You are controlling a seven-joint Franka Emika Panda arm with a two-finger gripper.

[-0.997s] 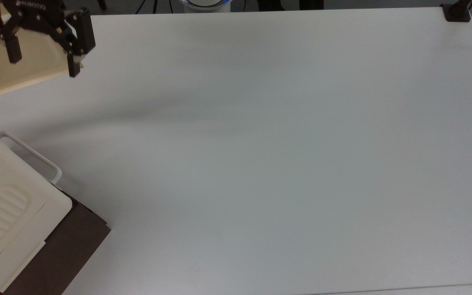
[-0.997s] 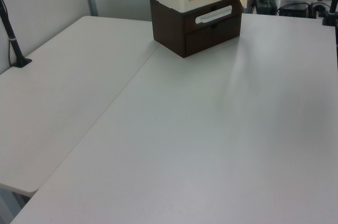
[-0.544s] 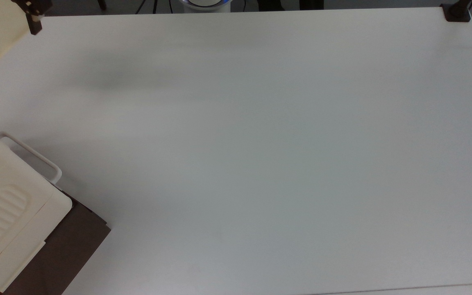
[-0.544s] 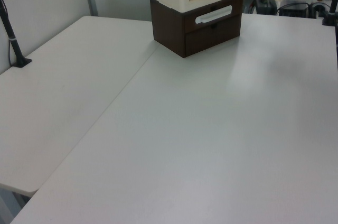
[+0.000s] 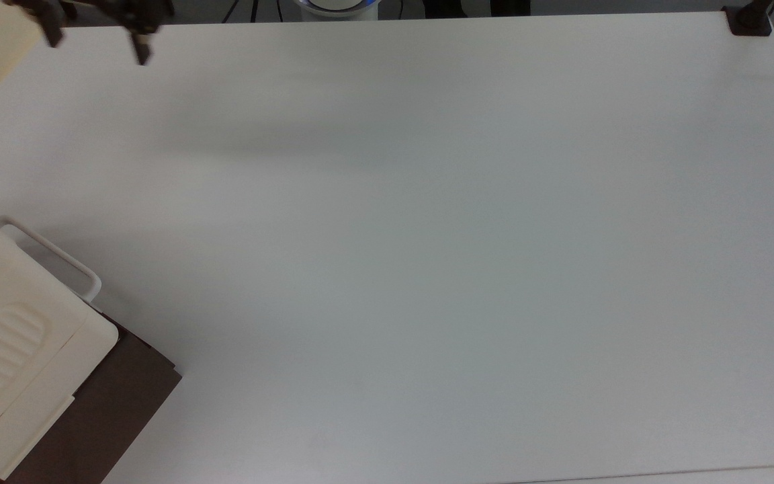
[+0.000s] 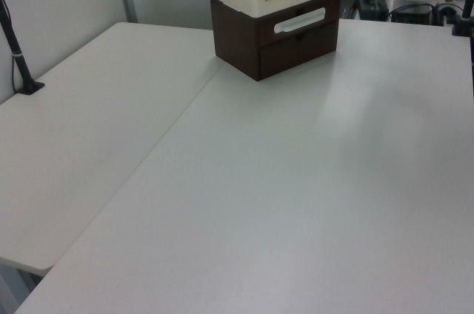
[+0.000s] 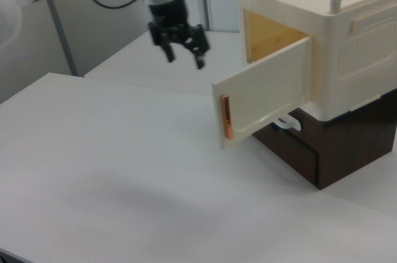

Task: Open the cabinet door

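Cabinet door, centre-right of right view, hangs swung out from cabinet atop dark brown drawer base; copper strip on free edge. Your job looks about done. Gripper upper left of door, apart from it, pointing down, jaws spread wide, empty, above desk.

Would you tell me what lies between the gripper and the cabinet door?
Nothing: in the right view, only bare table separates the open gripper from the cabinet door.
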